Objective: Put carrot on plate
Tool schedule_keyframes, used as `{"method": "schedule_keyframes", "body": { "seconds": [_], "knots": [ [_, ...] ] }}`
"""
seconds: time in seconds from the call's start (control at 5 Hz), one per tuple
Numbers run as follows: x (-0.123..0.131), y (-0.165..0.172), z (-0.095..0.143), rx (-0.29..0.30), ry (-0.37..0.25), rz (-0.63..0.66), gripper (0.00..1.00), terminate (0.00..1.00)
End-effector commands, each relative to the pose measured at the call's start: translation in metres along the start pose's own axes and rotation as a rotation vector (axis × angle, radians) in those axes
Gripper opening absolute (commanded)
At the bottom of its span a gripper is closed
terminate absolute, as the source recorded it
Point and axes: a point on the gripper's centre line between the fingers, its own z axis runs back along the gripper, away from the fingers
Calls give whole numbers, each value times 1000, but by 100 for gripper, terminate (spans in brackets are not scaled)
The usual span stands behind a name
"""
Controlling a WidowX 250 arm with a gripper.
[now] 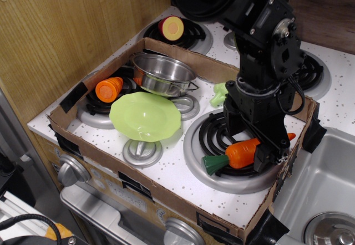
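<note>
The plate (145, 116) and pot (162, 74) hold nothing; the gripper (249, 145) straddles the carrot (236, 154) on the burner (213, 145), jaw contact unclear.

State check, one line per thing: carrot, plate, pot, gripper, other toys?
carrot: lying on the front right burner, gripper over its middle
plate: empty, propped on a small burner
pot: upright, empty
gripper: down on the carrot, jaws straddling it; grip unclear
orange cylinder: lying on its side
</note>
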Motion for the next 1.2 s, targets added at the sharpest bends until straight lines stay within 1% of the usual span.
{"method": "schedule_keyframes", "body": {
  "seconds": [0.0, 0.2, 0.4, 0.6, 0.8, 1.0],
  "knots": [
    [1, 10, -9, -9, -45, 13, 100, 0],
    [-3, 15, -19, -42, -24, 28, 100, 0],
    [-5, 17, -21, -69, -6, 46, 0, 0],
    [-2, 17, -7, -58, 35, 46, 0, 0],
    [1, 19, 11, -59, 75, 56, 0, 0],
    [-4, 35, 21, 1, 113, 31, 0, 0]
  ]
}}
